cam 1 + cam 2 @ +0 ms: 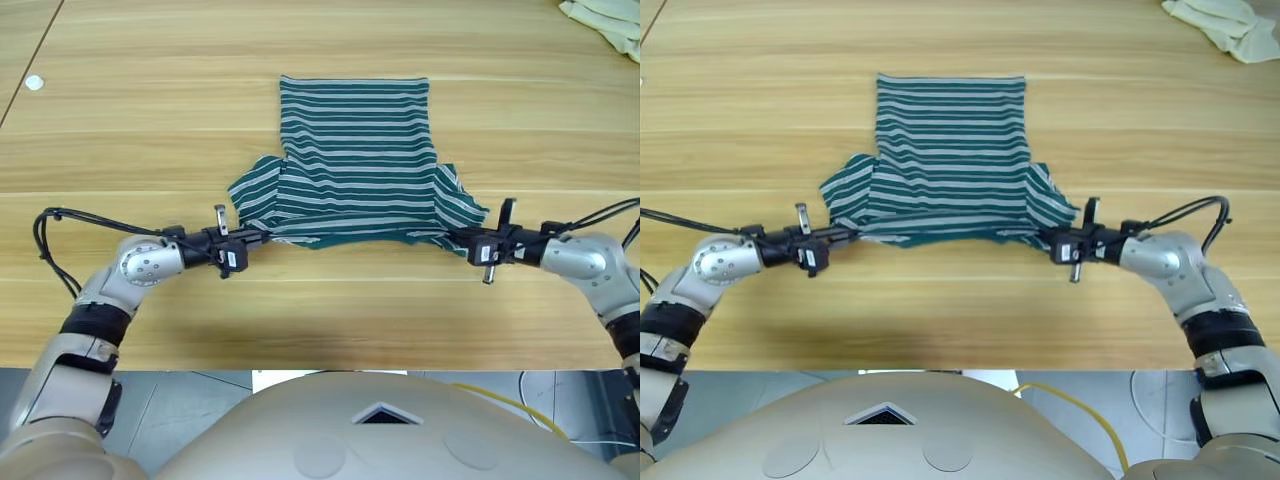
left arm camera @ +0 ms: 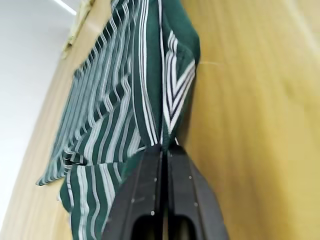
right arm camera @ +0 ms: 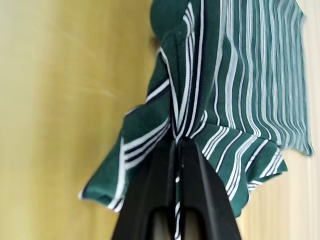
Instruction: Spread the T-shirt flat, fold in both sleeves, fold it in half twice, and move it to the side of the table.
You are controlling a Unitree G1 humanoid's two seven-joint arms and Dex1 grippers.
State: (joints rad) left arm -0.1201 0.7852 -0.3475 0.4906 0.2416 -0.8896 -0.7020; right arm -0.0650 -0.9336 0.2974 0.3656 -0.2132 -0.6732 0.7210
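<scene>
So, left gripper (image 1: 262, 236) clamped on the near shoulder edge at seven o'clock, green striped T-shirt (image 1: 355, 150) lying mid-tabletop (image 1: 130, 110), sleeves flaring outward, right gripper (image 1: 452, 237) pinching the other shoulder edge at five o'clock, pale crumpled cloth (image 1: 605, 25) at one o'clock.

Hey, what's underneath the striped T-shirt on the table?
The wooden table shows all around the T-shirt, which lies on it. The cloth covers whatever is directly beneath, so nothing else can be confirmed there.
</scene>
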